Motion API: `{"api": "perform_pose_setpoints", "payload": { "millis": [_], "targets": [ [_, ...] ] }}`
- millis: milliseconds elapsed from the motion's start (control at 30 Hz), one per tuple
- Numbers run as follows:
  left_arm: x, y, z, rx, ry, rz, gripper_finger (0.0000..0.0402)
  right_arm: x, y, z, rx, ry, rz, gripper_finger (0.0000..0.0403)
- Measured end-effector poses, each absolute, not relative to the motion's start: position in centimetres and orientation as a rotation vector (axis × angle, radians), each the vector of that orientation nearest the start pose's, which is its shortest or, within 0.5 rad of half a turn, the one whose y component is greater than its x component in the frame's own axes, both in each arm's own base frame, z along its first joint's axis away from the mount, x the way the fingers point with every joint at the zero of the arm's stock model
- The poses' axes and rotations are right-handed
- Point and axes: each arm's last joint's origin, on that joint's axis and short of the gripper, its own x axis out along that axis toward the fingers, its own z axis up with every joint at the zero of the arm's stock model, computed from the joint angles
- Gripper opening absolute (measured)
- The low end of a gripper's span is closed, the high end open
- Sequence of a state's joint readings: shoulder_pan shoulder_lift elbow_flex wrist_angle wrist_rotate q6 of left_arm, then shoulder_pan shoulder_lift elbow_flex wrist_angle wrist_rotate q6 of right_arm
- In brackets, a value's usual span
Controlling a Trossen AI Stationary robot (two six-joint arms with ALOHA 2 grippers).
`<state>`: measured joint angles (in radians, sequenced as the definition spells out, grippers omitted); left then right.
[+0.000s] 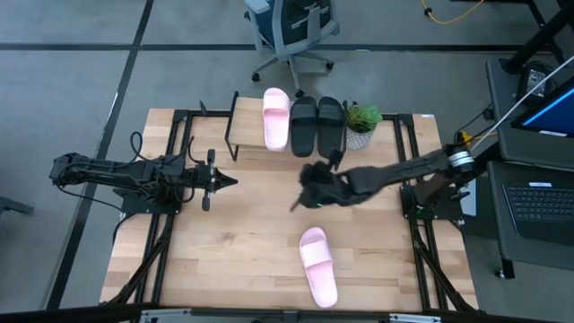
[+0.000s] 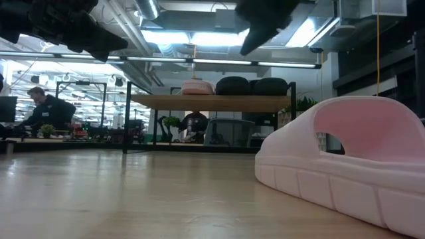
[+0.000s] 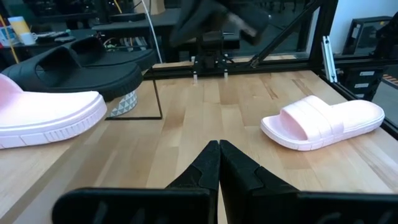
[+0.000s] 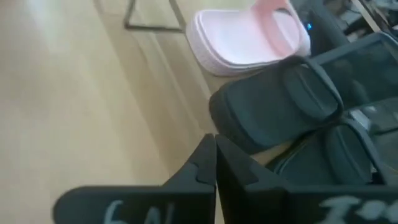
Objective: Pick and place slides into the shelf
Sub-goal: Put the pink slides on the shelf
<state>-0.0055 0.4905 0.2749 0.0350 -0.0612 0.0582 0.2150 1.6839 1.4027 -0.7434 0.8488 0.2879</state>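
We have three slides on the shelf (image 1: 235, 126) at the desk's far edge: a pink slide (image 1: 275, 117) and the black pair (image 1: 317, 124), side by side with heels pointing out over the desk (image 1: 233, 242), which leaves one slot free, seemingly to the left of the pink one. The last pink slide (image 1: 317, 266) lies flat on the desk near the front edge, right of centre, well apart from the shelf. Our right gripper (image 1: 305, 199) hangs above the middle of the desk, between the shelf and that slide, its fingers pressed together and holding nothing; its wrist camera looks down on the shelved slides. We judge it must open and drop toward the loose slide next. Our left gripper (image 1: 231, 182) waits near the desk's left edge, also closed and empty, pointing across the desk.
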Motion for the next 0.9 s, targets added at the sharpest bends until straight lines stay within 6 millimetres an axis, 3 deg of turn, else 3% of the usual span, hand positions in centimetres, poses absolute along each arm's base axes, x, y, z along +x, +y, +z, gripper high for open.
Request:
{"api": "perform_pose_setpoints", "payload": {
  "millis": [267, 433, 700, 900],
  "targets": [
    [13.4, 0.1, 21.7, 0.061, 0.182, 0.05, 0.0003, 28.6, 10.6, 28.0, -0.272, 0.723, -0.443, 0.0001],
    [13.4, 0.1, 21.7, 0.061, 0.18, 0.049, 0.0003, 26.7, 13.9, 27.7, -0.286, 0.717, -0.307, 0.0001],
    [13.4, 0.1, 21.7, 0.06, 0.18, 0.049, 0.0003, 25.2, 17.1, 27.0, -0.242, 0.717, -0.188, 0.0004],
    [13.4, 0.1, 21.7, 0.06, 0.18, 0.049, 0.0003, 26.2, 19.9, 25.4, -0.198, 0.777, -0.064, 0.0002]
  ]
}}
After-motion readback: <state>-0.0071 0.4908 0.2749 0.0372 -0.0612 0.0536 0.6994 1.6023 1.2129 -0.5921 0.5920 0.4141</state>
